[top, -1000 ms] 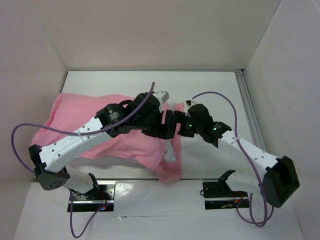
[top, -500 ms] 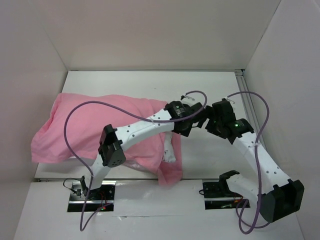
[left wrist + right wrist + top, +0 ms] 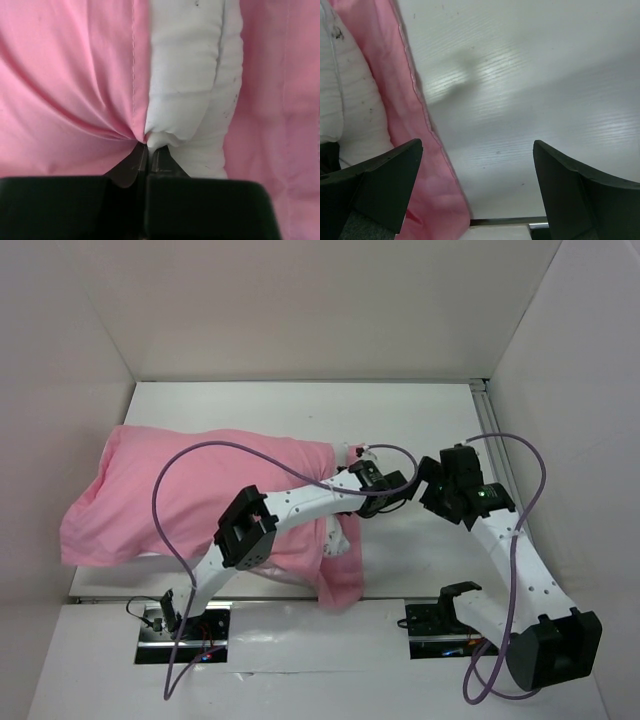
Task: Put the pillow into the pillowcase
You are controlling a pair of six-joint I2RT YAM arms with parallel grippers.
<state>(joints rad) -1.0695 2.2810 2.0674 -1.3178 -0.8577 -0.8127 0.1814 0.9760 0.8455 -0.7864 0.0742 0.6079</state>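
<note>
The pink satin pillowcase (image 3: 190,490) lies across the left and middle of the table, stuffed and wrinkled. At its right-hand opening a strip of the white pillow (image 3: 338,538) shows. My left gripper (image 3: 350,505) reaches over that opening. In the left wrist view it (image 3: 148,150) is shut, pinching a tuck where the stitched pink pillowcase hem (image 3: 65,90) meets the white pillow (image 3: 190,75). To the right of the opening my right gripper (image 3: 430,495) hovers over bare table. It (image 3: 477,150) stands wide open and empty, with the pillowcase hem (image 3: 415,150) and speckled pillow (image 3: 350,95) at its left.
White walls enclose the table on the left, back and right. A metal rail (image 3: 497,450) runs along the right side. A corner of pink cloth (image 3: 340,590) hangs over the near table edge (image 3: 505,220). Purple cables loop above both arms.
My left gripper has gone from open to shut on the fabric at the opening, and its elbow has shifted right. The right arm has moved to the right and stays open.
</note>
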